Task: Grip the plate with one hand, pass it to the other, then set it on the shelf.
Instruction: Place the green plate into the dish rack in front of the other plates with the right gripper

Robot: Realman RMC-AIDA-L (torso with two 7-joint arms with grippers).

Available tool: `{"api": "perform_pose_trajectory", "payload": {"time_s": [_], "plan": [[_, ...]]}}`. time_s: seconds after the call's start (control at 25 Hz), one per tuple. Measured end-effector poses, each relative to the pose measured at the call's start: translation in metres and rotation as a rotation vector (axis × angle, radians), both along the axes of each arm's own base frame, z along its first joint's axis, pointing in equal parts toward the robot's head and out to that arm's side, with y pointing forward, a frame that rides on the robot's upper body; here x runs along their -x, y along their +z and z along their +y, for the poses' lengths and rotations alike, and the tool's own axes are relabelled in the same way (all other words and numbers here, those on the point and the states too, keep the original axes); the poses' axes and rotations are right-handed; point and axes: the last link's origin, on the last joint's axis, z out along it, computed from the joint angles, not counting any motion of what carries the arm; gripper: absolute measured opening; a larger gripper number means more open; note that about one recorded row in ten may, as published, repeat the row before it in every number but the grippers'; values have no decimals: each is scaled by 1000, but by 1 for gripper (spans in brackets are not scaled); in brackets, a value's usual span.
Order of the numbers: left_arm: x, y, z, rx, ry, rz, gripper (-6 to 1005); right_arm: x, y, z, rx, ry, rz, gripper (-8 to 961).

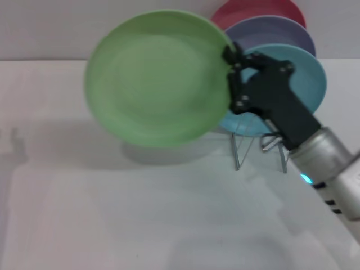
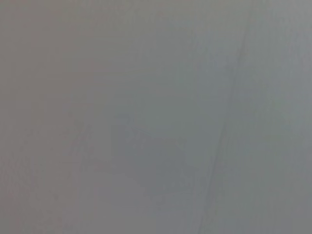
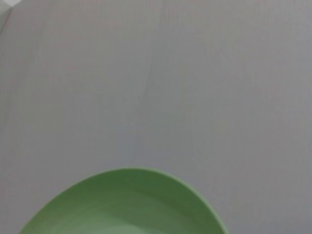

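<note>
In the upper middle of the head view the green plate (image 1: 157, 79) hangs upright in the air — pinched at its right rim by the right gripper (image 1: 232, 62). The shelf (image 1: 256, 147) stands just right, behind it, holding 3 plates. The left gripper is out of sight.

1. The head view is taken from above, looking forward and down over the tabletop (image 1: 140, 225).
2. The left wrist view is filled by a plain grey surface.
3. The plate (image 1: 157, 79) is shared by the head view and, seen close, the right wrist view (image 3: 126, 204).
</note>
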Motion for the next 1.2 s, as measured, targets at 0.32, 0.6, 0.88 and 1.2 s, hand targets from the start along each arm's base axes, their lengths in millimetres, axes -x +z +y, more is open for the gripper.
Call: {"api": "perform_pose_trajectory", "payload": {"time_s": [0.32,0.6,0.88,1.2], "plan": [[1,0,-3,59,-55,-50,320,-30,35,1,-166,28,-108,27],[-5,-9,-4,70,-58,-63,317,-52,76,-3,-286,87,-202,22],[-10,-16,-4,81,-60,-101,315,-58,92,-4,-334,121,-271,22],[-17,-27,-10,98,-58,-104,316,-70,95,-1,-316,93,-355,23]]}}
